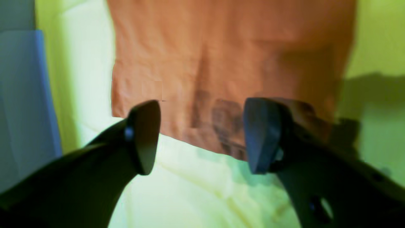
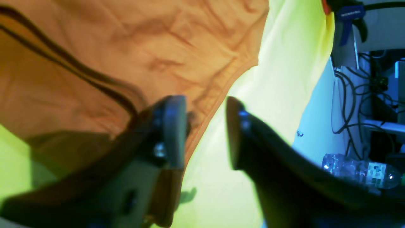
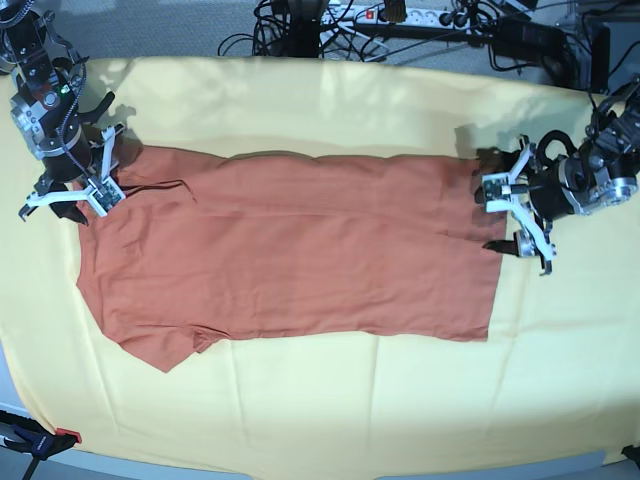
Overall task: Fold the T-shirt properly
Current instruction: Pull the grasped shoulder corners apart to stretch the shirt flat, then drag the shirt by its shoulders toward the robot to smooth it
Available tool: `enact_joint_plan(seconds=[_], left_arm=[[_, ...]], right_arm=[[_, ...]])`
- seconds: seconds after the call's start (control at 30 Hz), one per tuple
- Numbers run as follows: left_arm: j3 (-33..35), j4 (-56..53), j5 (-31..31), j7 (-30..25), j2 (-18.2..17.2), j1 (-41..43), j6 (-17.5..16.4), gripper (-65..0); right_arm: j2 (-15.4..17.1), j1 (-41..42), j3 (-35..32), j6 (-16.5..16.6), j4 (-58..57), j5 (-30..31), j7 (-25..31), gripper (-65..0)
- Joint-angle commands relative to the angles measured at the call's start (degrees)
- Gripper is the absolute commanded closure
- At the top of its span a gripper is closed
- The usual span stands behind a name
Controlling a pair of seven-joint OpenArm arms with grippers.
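— What's on the table from where you sit?

— Biggest thing I see is the pale yellow cloth (image 3: 330,400) covering the whole surface. On it lies the T-shirt (image 3: 300,255), rust-orange, spread flat, its length running left to right in my base view, one sleeve pointing toward the lower left.

— And your arms?

— My left gripper (image 3: 508,214) sits at the shirt's right-hand edge in the base view; its wrist camera shows the jaws spread apart over the hem, nothing between them. My right gripper (image 3: 78,190) is at the opposite end, by the upper left corner. Its fingers (image 2: 172,129) are parted too, straddling the shirt's edge, not pinching it.
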Motion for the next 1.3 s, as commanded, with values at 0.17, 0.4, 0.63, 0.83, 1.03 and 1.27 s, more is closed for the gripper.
enact_joint_plan(seconds=[0.17, 0.4, 0.63, 0.83, 1.03, 1.27], left_arm=[[-0.63, 2.4, -4.55, -0.39, -5.64, -4.44, -7.52, -42.0], [-0.63, 6.27, -10.34, -0.55, -10.82, -3.34, -16.21, -42.0], [-0.63, 6.01, -6.1, -0.42, -10.12, 1.81, -16.21, -42.0], [-0.63, 5.97, -4.2, -0.39, -9.97, 3.34, -14.25, -42.0], [-0.63, 5.97, -2.05, -0.39, -9.84, 3.34, -13.62, -42.0], [-0.52, 3.19, 0.46, -0.61, -9.73, 3.52, -13.7, -42.0]], right_arm=[[1.18, 0.48, 0.59, 4.2, 1.86, -0.87, -6.14, -31.7], [3.39, -1.01, 0.59, 13.07, 4.04, 5.79, -16.52, -31.7], [3.69, -5.46, 0.59, 14.1, 3.41, 4.04, -14.75, -31.7], [3.69, -5.38, 0.59, 13.11, 0.94, 2.03, -11.06, -30.8], [3.69, -5.38, 0.59, 8.04, -0.81, 0.09, -8.55, -4.9], [3.69, -5.38, 0.59, 5.99, -0.81, -0.46, -8.59, -0.5]])
